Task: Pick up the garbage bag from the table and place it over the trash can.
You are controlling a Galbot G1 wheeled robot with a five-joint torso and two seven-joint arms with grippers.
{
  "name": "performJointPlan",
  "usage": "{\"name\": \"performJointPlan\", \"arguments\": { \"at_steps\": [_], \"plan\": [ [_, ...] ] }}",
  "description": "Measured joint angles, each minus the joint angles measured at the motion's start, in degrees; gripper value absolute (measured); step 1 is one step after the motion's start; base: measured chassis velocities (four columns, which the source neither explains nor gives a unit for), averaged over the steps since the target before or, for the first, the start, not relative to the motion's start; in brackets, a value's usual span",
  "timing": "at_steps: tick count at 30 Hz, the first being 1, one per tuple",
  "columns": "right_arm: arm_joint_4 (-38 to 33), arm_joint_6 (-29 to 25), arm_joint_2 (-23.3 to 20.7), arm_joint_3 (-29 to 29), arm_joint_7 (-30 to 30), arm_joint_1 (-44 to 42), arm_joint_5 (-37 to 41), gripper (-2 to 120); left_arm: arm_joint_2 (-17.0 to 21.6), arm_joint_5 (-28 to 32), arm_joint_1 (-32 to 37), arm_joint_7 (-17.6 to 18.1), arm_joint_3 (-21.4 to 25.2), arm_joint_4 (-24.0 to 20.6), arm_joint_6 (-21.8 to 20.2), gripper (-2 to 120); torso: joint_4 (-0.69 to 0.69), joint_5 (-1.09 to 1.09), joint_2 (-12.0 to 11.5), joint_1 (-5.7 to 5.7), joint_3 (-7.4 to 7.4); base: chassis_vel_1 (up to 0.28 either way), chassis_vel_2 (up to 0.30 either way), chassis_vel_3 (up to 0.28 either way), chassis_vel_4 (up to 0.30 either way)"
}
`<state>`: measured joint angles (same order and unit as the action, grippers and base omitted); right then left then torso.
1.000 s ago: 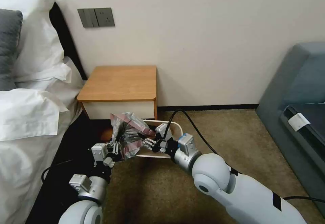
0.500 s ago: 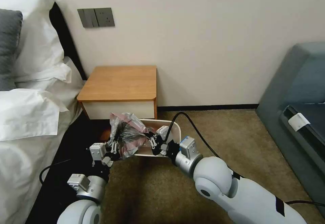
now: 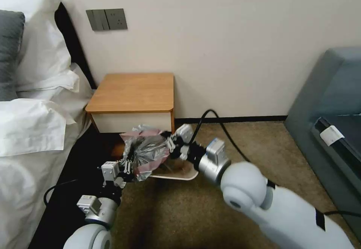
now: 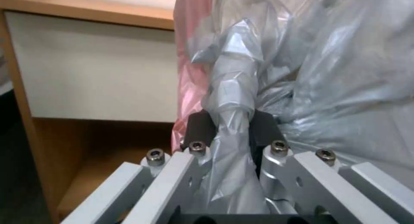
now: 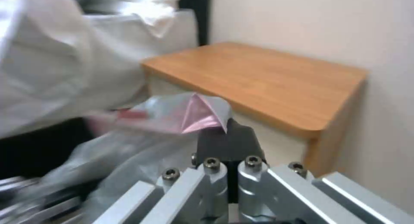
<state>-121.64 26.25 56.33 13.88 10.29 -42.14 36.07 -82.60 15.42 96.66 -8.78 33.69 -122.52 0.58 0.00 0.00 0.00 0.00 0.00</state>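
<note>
While both arms hold it, the garbage bag (image 3: 148,153) hangs stretched between 2 clamps, just in front of the table (image 3: 131,91): left gripper (image 3: 126,165) pinched on its near-left fold, right gripper (image 3: 173,143) clenched on its pink far-right edge. Long axis runs left-right. Trash can (image 3: 176,174) sits directly below, seemingly only its near rim exposed; bag must go down.
</note>
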Motion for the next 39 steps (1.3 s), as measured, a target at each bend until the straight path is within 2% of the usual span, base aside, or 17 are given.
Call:
{"name": "performJointPlan", "arguments": {
  "at_steps": [8, 20, 23, 33, 35, 39],
  "plan": [
    [5.21, 0.0, -2.7, -0.01, 0.13, 3.84, 0.84, 0, 0.45, -1.62, 1.02, -1.15, 1.09, -1.84, 2.87, 10, 0.0, 0.01, 0.0, 0.0, 0.0, 0.0, 0.0, 0.0, 0.0],
    [5.52, 0.04, -9.74, -1.4, -0.75, 2.59, 1.08, 0, 0.49, 0.33, 0.66, -1.52, 1.7, -3.81, 3.82, 10, -0.01, 0.01, 0.0, 0.0, 0.0, 0.0, 0.0, 0.0, 0.0],
    [5.08, -0.14, -12.59, -2.7, -1.63, 0.67, 0.93, 0, 0.1, 1.38, 0.45, -1.68, 1.59, -4.47, 3.85, 10, 0.0, 0.01, 0.0, -0.01, 0.0, 0.0, 0.0, 0.0, 0.0],
    [2.67, -0.51, -15.48, -8.11, -3.74, -7.32, -0.47, 0, -0.57, 4.0, -0.73, -0.76, 2.02, -4.57, 2.37, 10, -0.01, 0.01, 0.0, 0.0, 0.0, 0.0, 0.0, 0.0, 0.0],
    [2.46, -0.53, -15.75, -8.79, -3.91, -8.25, -0.65, 4, -0.79, 4.3, -0.98, -0.34, 2.28, -4.55, 2.12, 10, -0.01, 0.01, 0.0, 0.0, 0.0, 0.0, 0.0, 0.0, 0.0],
    [1.28, -0.59, -16.61, -11.41, -4.79, -12.12, -1.19, 22, -1.67, 5.46, -1.65, 0.47, 2.78, -3.85, 1.51, 10, 0.0, 0.01, 0.0, 0.0, 0.0, 0.0, 0.0, 0.0, 0.0]
  ]
}}
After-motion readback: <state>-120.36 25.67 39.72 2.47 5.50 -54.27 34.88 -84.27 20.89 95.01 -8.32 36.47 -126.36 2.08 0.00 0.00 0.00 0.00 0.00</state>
